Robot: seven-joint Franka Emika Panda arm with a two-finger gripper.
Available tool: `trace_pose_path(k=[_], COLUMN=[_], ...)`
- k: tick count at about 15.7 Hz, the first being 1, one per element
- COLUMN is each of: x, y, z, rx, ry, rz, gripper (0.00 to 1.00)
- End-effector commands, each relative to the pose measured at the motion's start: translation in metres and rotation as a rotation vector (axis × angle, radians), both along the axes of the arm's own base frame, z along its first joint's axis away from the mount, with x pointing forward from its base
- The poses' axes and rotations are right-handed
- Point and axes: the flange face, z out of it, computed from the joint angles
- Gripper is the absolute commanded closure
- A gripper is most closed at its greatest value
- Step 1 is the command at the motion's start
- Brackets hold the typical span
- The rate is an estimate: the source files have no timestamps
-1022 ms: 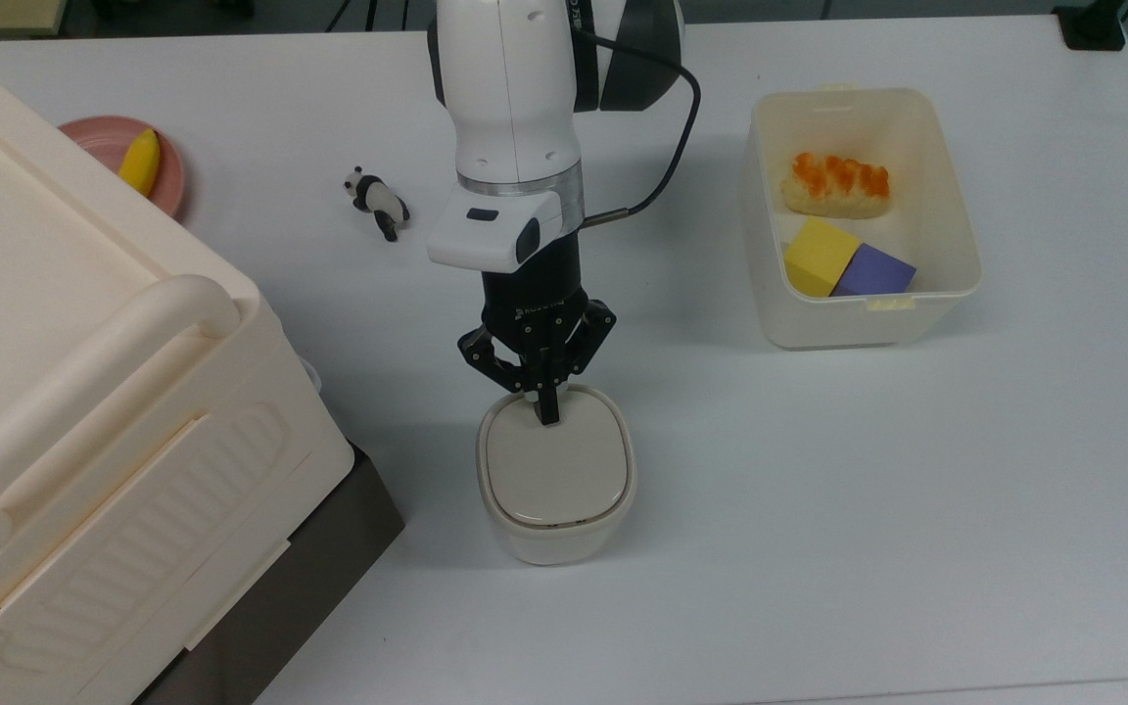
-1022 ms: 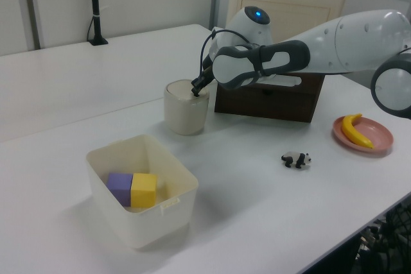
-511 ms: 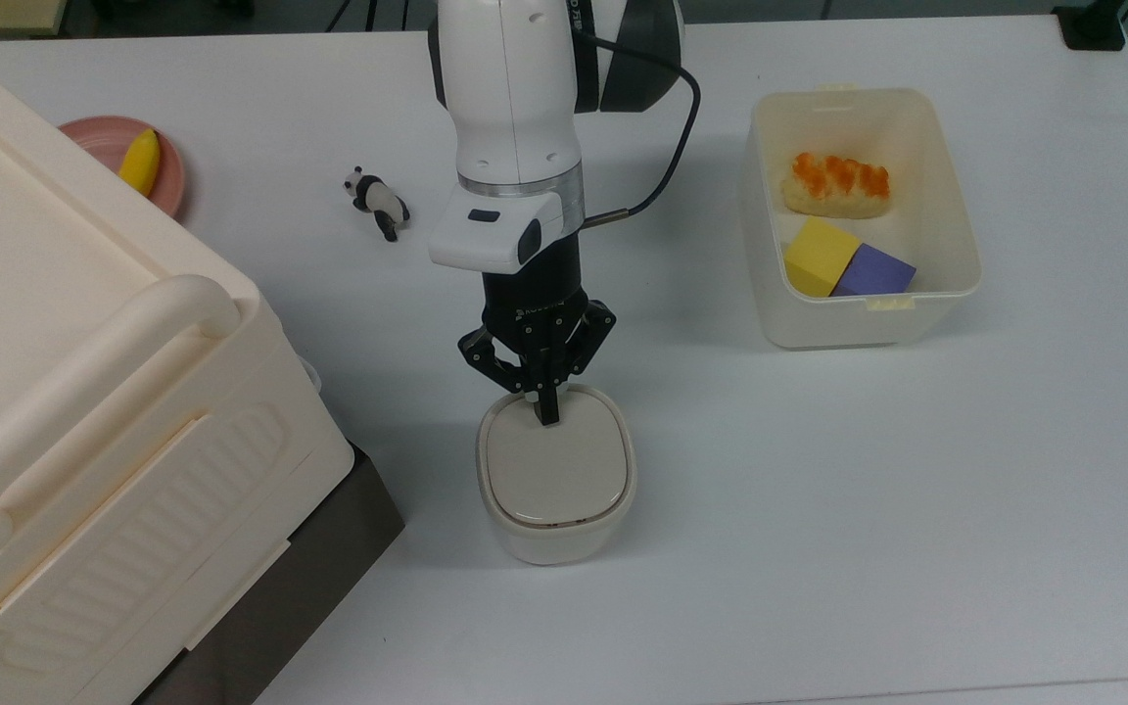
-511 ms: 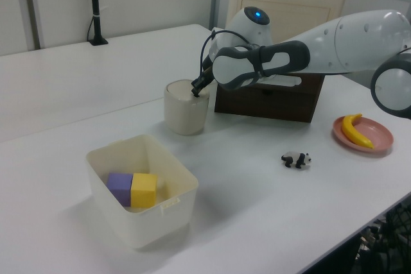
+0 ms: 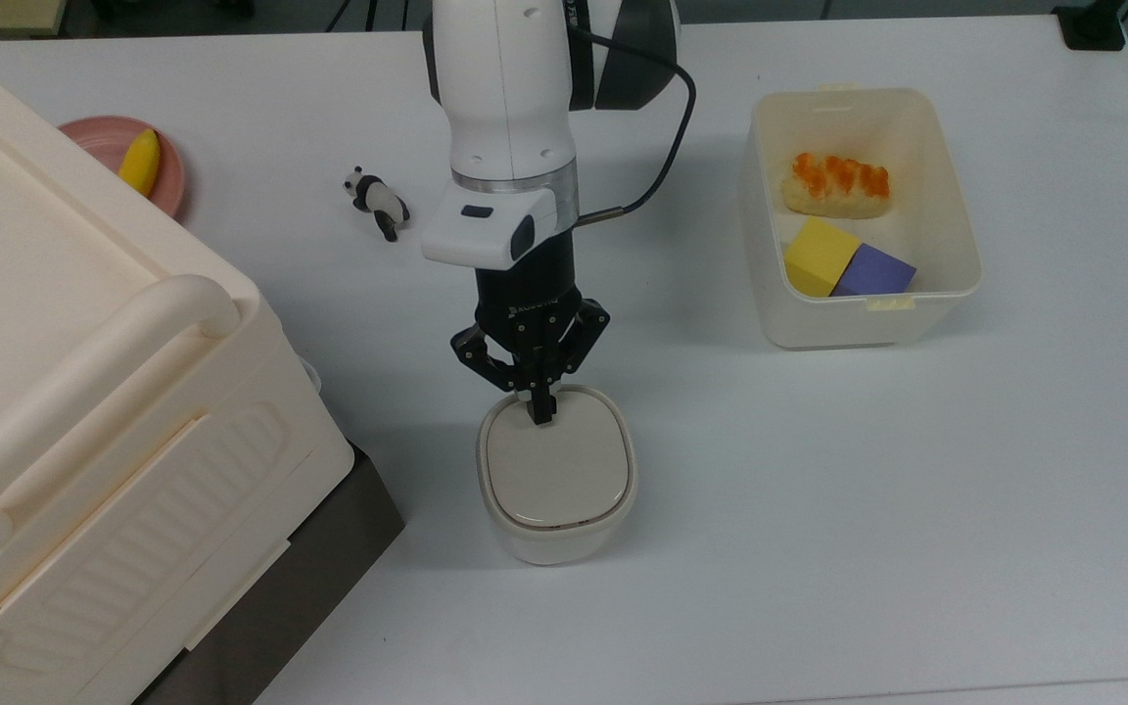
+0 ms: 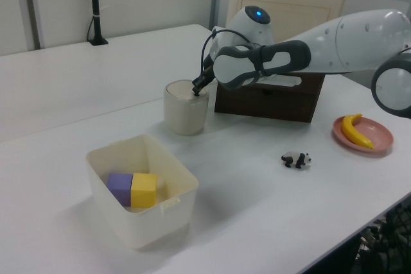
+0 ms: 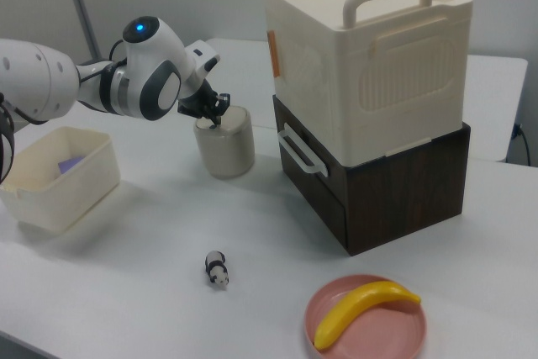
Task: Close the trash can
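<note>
The fingers (image 5: 541, 409), pressed together and holding nothing, touch the trash can (image 5: 556, 490) lid's edge.

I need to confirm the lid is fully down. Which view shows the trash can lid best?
The top view: the trash can lid shows whole, lying flat, gripper at its far edge. The left view and right view show it edge-on, partly behind the gripper.

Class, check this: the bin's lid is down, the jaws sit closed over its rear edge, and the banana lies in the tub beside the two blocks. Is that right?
Not quite. The banana lies on the pink plate, as the top view shows. The tub holds the blocks and a toy sushi. The rest stands.
</note>
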Motion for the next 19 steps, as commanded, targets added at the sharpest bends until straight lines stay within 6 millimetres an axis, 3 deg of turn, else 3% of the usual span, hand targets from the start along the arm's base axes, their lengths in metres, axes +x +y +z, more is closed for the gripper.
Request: trace_pose_path(k=[1,2,3,4,7,9,12,16,19], x=[-0.026,-0.035,-0.046,-0.058,-0.09,-0.108,-0.131,-0.143,-0.139], y=[-0.005,-0.008,-0.011,-0.014,-0.023,-0.025,-0.051,-0.066,-0.067], z=[0.053,0.072,0.089,0.106,0.145,0.157,0.189,0.197,0.192], rx=[0.008,0.018,0.021,0.013,-0.006,-0.019,-0.014,0.068,0.078], ry=[0.015,0.054,0.098,0.139,0.263,0.377,0.475,0.531,0.524], rz=[-0.019,-0.045,-0.064,-0.069,-0.081,-0.084,-0.129,-0.317,-0.345], gripper=[0.91,0.68,0.27,0.0,0.0,0.0,0.0,0.0,0.0])
